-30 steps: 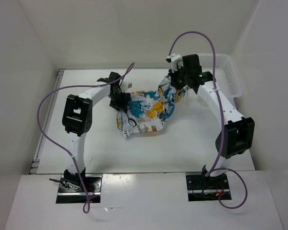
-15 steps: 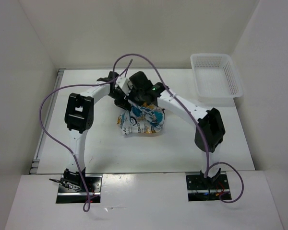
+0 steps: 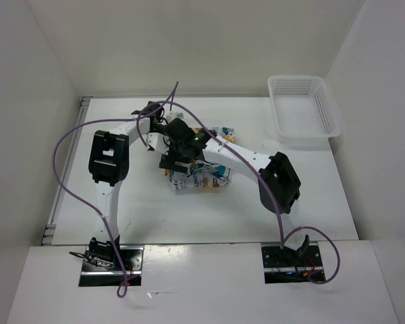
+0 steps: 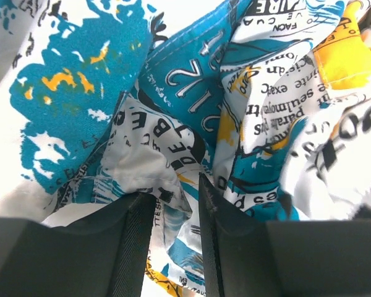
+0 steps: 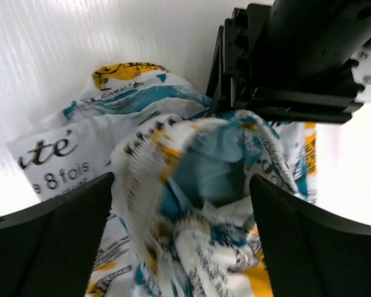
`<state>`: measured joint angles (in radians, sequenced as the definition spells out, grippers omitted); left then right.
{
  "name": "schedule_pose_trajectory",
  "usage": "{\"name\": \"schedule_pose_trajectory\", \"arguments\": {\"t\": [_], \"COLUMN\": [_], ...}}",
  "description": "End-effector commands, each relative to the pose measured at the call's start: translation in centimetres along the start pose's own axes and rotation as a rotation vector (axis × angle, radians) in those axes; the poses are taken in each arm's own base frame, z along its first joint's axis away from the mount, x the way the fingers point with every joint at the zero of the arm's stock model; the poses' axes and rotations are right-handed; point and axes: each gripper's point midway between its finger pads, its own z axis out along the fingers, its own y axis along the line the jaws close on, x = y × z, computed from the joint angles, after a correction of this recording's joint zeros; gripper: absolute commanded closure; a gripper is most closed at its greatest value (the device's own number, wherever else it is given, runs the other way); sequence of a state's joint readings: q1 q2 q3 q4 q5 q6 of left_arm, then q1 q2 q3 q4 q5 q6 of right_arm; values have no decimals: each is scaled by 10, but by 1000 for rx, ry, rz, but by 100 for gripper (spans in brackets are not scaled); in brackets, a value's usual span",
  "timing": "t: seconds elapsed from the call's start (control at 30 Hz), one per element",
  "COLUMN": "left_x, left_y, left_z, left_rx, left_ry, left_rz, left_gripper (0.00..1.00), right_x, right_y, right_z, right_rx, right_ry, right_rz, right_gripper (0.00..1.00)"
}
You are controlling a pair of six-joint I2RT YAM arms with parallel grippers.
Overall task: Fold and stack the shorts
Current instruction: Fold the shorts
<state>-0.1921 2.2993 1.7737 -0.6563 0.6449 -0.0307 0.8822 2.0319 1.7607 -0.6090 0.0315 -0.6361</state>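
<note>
The shorts (image 3: 210, 179), white with a teal, yellow and black print, lie bunched on the white table at mid-left, largely covered by my right arm. In the left wrist view the shorts (image 4: 191, 93) fill the frame, and my left gripper (image 4: 170, 189) is partly open around a fold of them, a gap between its fingers. In the top view the left gripper (image 3: 163, 129) sits at the shorts' far-left edge. My right gripper (image 5: 182, 179) stands wide open over the shorts (image 5: 191, 204), blurred fabric loose between its fingers. From above the right gripper (image 3: 177, 160) hangs over the pile's left part.
A white mesh basket (image 3: 331, 111) stands at the far right corner of the table. White walls close in the table on the left, back and right. The left arm's black wrist housing (image 5: 297, 55) is right behind the fabric in the right wrist view.
My right arm swung left from near the basket, carrying the shorts' right side over onto the left side, then opened and let the fabric go. The left gripper stayed in place.
</note>
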Motion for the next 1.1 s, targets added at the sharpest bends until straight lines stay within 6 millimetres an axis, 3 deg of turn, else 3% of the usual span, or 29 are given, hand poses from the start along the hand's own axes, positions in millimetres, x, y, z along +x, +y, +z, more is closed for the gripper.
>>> {"name": "schedule_pose_trajectory", "arguments": {"t": [0.0,0.07,0.13,0.2,0.27,0.3,0.33,0.4,0.43,0.5,0.53,0.57,0.63,0.83,0.87,1.0,1.07], "left_x": [32,32,31,31,32,32,32,29,29,28,28,28,26,28,28,28,28], "left_y": [35,35,38,40,42,42,44,41,41,39,39,39,39,40,40,42,42], "left_z": [19,19,20,20,20,20,20,16,16,13,13,13,10,10,10,9,9], "left_rx": [-86,-86,-97,-106,-118,-118,-127,-128,-128,-128,-128,-128,-140,-149,-149,-158,-158], "left_ry": [93,93,94,95,96,96,97,88,88,88,88,88,81,90,90,91,91], "left_rz": [-41,-41,-40,-40,-39,-39,-39,-33,-33,-33,-33,-33,-27,-32,-32,-32,-32], "left_gripper": [58,58,58,57,57,57,56,54,53,51,50,48,47,46,46,46,46], "right_x": [-37,-78,-105,-117,-102,-83,-53,-9,37,76,103,117,139,168,174,160,169], "right_y": [1,-7,-19,-35,-64,-72,-94,-112,-121,-120,-131,-126,-129,-115,-109,-67,-49], "right_z": [-26,-61,-91,-118,-138,-132,-132,-129,-120,-111,-114,-108,-108,-92,-90,-78,-72], "right_rx": [33,49,72,140,231,255,299,328,324,266,275,263,273,162,127,-111,-146], "right_ry": [-73,-203,-290,-344,-349,-321,-283,-217,-140,-94,-73,-49,-27,-5,-1,-26,16], "right_rz": [-74,-20,52,90,205,259,383,516,657,808,894,959,1042,1169,1202,1239,1284], "right_gripper": [0,0,0,0,0,0,0,10,12,12,12,12,6,3,3,3,4]}}
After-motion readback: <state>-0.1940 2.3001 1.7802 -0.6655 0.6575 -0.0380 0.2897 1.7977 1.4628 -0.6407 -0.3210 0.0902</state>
